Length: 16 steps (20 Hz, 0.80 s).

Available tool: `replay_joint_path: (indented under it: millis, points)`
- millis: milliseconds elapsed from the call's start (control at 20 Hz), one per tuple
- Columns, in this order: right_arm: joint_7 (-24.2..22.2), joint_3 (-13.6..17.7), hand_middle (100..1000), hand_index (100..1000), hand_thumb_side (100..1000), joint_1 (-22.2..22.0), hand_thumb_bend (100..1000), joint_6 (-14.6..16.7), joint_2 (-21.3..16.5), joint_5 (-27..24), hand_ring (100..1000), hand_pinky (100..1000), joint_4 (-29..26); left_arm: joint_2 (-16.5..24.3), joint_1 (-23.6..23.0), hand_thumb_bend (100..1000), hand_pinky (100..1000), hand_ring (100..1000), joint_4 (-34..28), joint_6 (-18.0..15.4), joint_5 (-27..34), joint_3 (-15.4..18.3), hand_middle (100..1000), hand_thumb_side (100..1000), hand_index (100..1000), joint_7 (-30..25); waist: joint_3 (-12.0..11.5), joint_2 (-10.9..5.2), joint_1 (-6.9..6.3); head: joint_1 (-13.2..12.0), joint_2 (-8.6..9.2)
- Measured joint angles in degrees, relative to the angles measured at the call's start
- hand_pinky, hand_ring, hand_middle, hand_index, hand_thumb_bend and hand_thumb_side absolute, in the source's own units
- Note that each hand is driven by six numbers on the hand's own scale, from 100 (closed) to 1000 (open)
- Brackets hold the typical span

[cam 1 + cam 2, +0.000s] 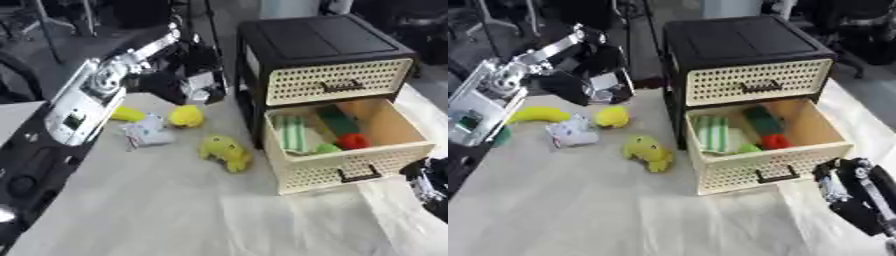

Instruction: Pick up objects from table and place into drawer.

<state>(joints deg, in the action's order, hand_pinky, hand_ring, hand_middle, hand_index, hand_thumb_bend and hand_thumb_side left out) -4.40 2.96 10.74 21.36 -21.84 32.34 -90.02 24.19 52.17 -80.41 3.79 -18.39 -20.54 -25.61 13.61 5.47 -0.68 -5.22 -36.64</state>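
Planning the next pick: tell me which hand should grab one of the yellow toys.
Left. The left hand hangs high above the round yellow toy, with the other toy close by. The right hand sits low at the right edge, beyond the open drawer, away from both.

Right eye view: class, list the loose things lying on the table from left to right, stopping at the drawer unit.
Green object → yellow banana-shaped toy → small white packet → round yellow toy → yellow plush toy → open cream lattice drawer of the black drawer unit.
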Motion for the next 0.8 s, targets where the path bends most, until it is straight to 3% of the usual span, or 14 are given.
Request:
replay_joint_path:
  millis: [450, 800]
  points:
    - [-0.8, -0.7, 100, 599, 873, 1.6, 100, 0.4, 0.8, -0.3, 100, 100, -0.1, -8.3, 1.5, 190, 242, 172, 9.8, -4.5, -4.8, -0.8, 283, 223, 508, -4.8, 2.7, 1.32, 0.09, -1.5, 0.01]
    - [-1.7, -1.6, 100, 596, 880, 3.9, 100, 0.7, 2.5, -1.0, 100, 100, -0.4, -12.7, 2.4, 218, 245, 179, 14.7, -6.2, -9.6, 1.5, 288, 219, 513, 1.0, 6.3, 2.7, 0.05, -2.7, 0.59]
